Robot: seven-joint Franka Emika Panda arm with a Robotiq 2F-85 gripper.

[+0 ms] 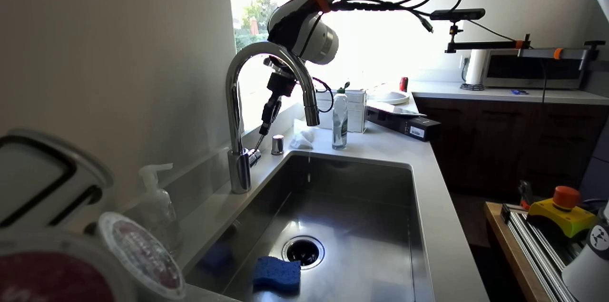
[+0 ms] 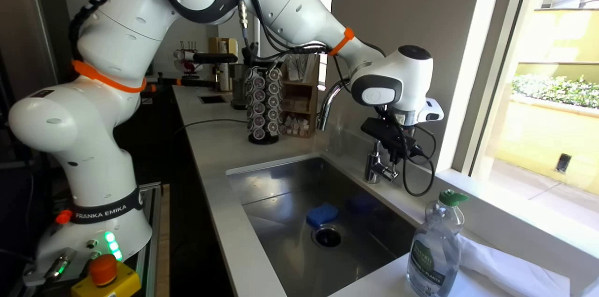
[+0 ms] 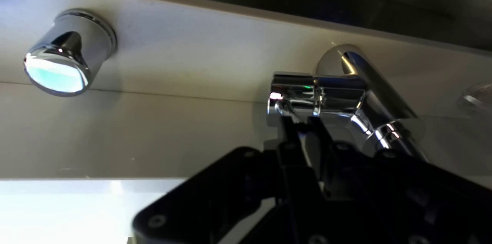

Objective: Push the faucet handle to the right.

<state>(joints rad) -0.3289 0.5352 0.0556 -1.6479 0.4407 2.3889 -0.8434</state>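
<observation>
Holding the faucet handle (image 3: 289, 110) between the black tips of the gripper (image 3: 302, 123), to judge by the wrist view. Read the jaws as drawn together, clamped on the slim chrome lever, with fingers (image 3: 287, 130) close on both sides. Lose the lever's upper end among the fingers. Place the handle low on the tall chrome faucet (image 1: 232, 112), jutting from the outer end of a short sideways barrel (image 3: 294, 84), above the pale counter (image 2: 215, 142). Note the lever tilted upward, away from the faucet, in an exterior view. Trace the white arm (image 2: 309, 11) in both exterior views, bent down to the gripper close by the bright window (image 2: 552, 100).

Log a short chrome cap (image 3: 67, 55) on the counter near the handle, apart from the gripper. Look into the steel sink (image 1: 366, 226): see a blue sponge (image 1: 277, 273) on the bottom, just beside the round drain (image 1: 303, 250). Spot a clear dish soap bottle (image 2: 435, 250) with a green top (image 2: 452, 197), upright on the counter past one end of the sink. Past the opposite end, see a tall rack (image 2: 263, 139) of round coffee pods (image 2: 258, 95) beside a wooden shelf (image 2: 299, 91). Find a blurred pump bottle (image 1: 159, 199) on the near side of the faucet in an exterior view. Note a yellow box (image 2: 124, 283) with a red button (image 2: 103, 269), next to the arm's base (image 2: 84, 236).
</observation>
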